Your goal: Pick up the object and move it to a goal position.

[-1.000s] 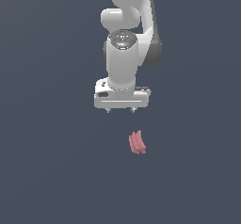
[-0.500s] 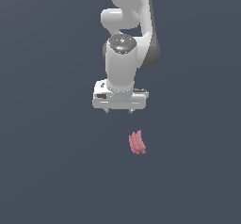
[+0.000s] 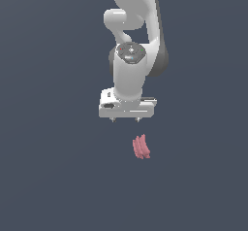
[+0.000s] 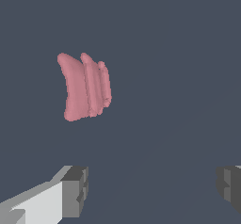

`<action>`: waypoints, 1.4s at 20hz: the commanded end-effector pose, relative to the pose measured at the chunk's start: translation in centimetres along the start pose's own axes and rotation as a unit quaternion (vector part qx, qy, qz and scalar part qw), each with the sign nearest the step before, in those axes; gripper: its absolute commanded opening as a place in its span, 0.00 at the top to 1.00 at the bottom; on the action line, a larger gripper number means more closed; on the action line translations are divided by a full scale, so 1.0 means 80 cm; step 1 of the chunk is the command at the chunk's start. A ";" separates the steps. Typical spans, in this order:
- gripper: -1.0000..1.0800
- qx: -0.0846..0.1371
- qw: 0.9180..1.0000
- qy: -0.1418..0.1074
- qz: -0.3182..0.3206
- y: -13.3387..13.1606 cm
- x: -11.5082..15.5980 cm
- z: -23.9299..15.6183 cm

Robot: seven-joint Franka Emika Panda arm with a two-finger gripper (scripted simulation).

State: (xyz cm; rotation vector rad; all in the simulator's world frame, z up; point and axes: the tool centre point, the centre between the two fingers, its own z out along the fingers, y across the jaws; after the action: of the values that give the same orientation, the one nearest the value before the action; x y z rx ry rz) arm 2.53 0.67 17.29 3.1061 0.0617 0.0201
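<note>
The object is a small pink, ridged thing of several curved lobes lying on the dark grey floor. It also shows in the wrist view, apart from the fingers. My white gripper hangs above the floor, behind the object and a little to the exterior view's left of it. Its fingers stand wide apart with nothing between them, so the gripper is open and empty.
The floor is a plain dark grey surface all around. The white arm rises above the gripper toward the top of the exterior view. No other objects show.
The gripper has shifted slightly to the exterior view's right and down a little. The object has not moved.
</note>
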 end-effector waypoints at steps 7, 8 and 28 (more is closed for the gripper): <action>0.04 0.006 0.999 -0.002 -0.031 -0.038 0.045 0.030; 0.04 0.007 0.999 -0.003 -0.035 -0.043 0.050 0.034; 0.04 0.018 0.998 -0.005 -0.064 -0.085 0.086 0.076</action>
State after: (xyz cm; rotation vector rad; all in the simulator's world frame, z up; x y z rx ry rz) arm 9.27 7.55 11.33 3.1301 0.2633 0.0003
